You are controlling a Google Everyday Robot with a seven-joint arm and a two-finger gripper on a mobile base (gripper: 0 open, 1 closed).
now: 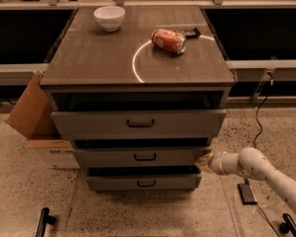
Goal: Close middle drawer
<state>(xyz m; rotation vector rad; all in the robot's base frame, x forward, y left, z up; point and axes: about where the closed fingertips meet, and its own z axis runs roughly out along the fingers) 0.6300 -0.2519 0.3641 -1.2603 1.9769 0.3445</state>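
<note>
The middle drawer (pixel 140 157) is the second of three in the grey-brown cabinet, with a small dark bar handle (pixel 145 157) centred on its front. It stands a little way out, with a dark gap above it. The top drawer (pixel 138 124) stands further out, and the lowest drawer front (pixel 143 182) is below. My gripper (pixel 204 161), on a white arm coming from the lower right, is at the right end of the middle drawer's front, touching or nearly touching it.
On the cabinet top (pixel 108 58) are a white bowl (pixel 109 18), a red can (pixel 168 40) on its side and a dark object (pixel 190 32). A cardboard box (pixel 37 122) stands left of the cabinet. A cable (pixel 259 112) and a black box (pixel 247 193) lie on the floor at right.
</note>
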